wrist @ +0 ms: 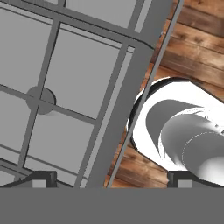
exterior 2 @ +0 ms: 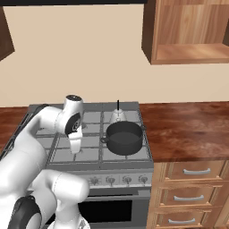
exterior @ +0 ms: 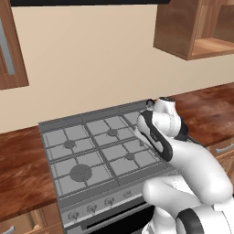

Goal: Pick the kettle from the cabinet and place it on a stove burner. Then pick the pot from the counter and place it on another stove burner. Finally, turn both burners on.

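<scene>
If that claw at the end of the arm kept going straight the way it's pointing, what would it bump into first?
Probably the stove top: the open end effector looks down on the stove's edge, between a grey grate and the floor. Depth is unclear, so it might touch the front strip instead.

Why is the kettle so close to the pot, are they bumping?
Cannot tell. In the right base view the kettle sits right behind the pot on the stove, and the pot's rim hides any gap between them.
</scene>
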### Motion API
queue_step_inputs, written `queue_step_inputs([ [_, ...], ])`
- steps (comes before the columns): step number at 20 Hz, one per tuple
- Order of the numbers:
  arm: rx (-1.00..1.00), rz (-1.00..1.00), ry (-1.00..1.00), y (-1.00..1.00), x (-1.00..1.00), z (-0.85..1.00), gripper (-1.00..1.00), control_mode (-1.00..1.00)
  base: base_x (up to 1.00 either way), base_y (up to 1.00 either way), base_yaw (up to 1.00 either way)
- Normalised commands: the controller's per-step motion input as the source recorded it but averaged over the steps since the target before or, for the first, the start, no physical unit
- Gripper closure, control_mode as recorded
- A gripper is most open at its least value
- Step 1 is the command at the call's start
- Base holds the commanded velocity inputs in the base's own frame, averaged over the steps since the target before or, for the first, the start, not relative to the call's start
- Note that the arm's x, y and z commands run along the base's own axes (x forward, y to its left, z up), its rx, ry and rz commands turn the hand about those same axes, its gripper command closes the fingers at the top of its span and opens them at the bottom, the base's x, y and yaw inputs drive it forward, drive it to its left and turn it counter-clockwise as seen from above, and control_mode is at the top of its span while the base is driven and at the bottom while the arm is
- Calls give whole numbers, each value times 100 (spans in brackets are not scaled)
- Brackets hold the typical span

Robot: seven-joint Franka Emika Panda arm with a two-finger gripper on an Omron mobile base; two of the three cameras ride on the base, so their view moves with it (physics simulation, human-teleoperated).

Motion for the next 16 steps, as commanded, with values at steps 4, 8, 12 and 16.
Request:
queue_step_inputs([
  [4,2,-4,-1,-24,-4,30,-100,-100,0,0,0],
  [8,8,-7,0,-38,-12,24,-100,-100,0,0,0],
  [12,14,-8,-1,-46,-20,19,-100,-100,0,0,0],
  [16,17,-9,-3,-49,-29,13,-100,-100,0,0,0],
])
